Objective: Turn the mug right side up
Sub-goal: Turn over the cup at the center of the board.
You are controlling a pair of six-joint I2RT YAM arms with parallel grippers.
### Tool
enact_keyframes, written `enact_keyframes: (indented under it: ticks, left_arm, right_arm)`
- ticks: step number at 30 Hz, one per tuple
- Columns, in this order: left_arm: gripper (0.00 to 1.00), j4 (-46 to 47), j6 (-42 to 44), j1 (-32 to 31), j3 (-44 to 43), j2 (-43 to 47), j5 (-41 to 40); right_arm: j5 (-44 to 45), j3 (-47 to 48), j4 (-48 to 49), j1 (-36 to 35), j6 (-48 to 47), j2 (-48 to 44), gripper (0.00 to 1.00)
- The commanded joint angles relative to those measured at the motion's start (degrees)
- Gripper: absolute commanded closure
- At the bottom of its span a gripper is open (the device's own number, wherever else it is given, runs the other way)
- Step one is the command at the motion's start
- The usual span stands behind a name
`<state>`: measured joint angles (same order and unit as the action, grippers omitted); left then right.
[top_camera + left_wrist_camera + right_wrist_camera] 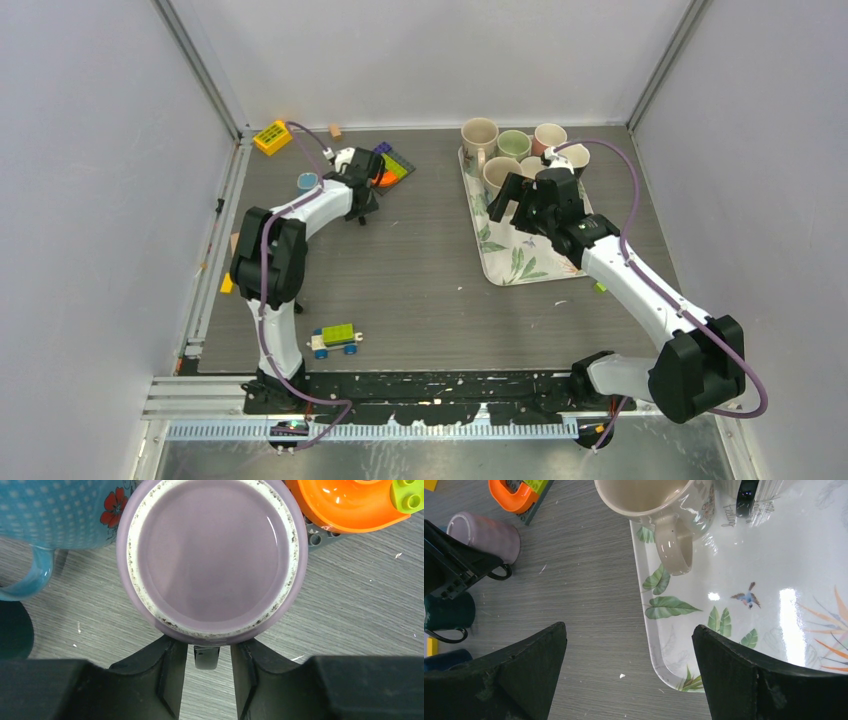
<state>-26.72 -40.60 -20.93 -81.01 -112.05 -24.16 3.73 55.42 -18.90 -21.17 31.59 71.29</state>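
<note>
**Mug base-up, handle sitting between the left fingers**

Mug (212, 555) stands upside down on the table, just ahead of the left gripper (207, 652). Its handle (206, 659) sits right in the gap between the fingers (170, 680). The fingers are parted a little, with a sliver of daylight on either side of the handle, so nothing is gripped yet.

The smart play looks like this: pinch squarely on the handle and lift straight up. That should clear the blue mug (55, 510), which stands just beside and beyond one fingertip. Then roll the wrist over.

Right gripper (628, 630) hangs spread wide, holding nothing, over the edge of the tray (774, 555). Ahead of its fingers the cream mug (649, 500) stands upright on the tray, with nothing inside. Whatever is under the upturned mug can't be seen.
</note>
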Motion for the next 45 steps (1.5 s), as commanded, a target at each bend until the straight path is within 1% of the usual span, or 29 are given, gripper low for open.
enact_keyframes:
  ticks: [1,6,10,12,16,18,19,23,26,31,34,37,39,45]
  left_arm:
    - [0.63,3.26,1.72,0.63,-1.33,2.53,-0.26]
    - [0.66,4.19,2.55,0.58,-0.86,2.36,-0.31]
    - [0.74,5.03,3.64,0.63,-0.56,2.47,-0.32]
    - [0.81,5.38,4.31,0.63,-0.40,2.85,-0.28]
    - [0.99,5.88,5.51,0.63,-0.19,4.16,0.83]
    - [1.00,6.66,5.86,0.63,0.52,5.52,2.09]
    - [1.00,7.50,5.82,0.63,1.21,6.53,2.85]
    - [1.00,11.77,4.72,0.62,4.98,12.01,6.28]
    - [1.00,14.25,1.94,0.75,7.59,16.60,10.42]
    - [1.00,21.24,-3.46,1.04,12.65,24.23,18.96]
    - [1.00,25.88,-7.49,1.72,14.53,28.34,25.53]
    - [1.00,31.87,-12.62,2.89,16.27,30.98,34.16]
    - [1.00,35.68,-15.79,3.44,17.15,32.31,38.13]
    - [1.00,48.43,-24.77,3.96,18.45,33.15,48.85]
  right_arm:
    - [-0.20,1.18,1.87,0.22,-0.78,-0.10,0.00]
    - [-0.42,1.27,1.93,0.21,-0.74,-0.03,0.00]
    - [-0.71,1.12,1.84,0.23,-0.62,0.08,0.00]
    - [-1.14,1.25,1.80,0.19,-0.44,0.29,0.00]
    - [-2.83,1.83,1.69,0.19,0.06,0.69,0.00]
    - [-2.93,2.09,1.59,0.17,0.41,0.77,0.00]
    - [-5.07,2.14,1.65,0.19,0.63,0.85,0.00]
    - [-8.25,2.58,2.95,0.18,2.65,1.67,0.00]
    - [-11.86,2.88,5.31,0.23,5.66,2.53,0.00]
    - [-19.93,3.74,11.75,0.04,11.38,5.21,0.00]
    - [-26.15,4.36,17.94,-0.01,15.17,8.38,0.00]
    - [-33.09,4.85,27.23,-0.17,20.21,11.67,0.00]
    - [-37.27,5.51,32.60,-0.47,22.91,13.61,0.00]
    - [-44.05,7.89,47.22,-1.77,31.81,18.28,0.02]
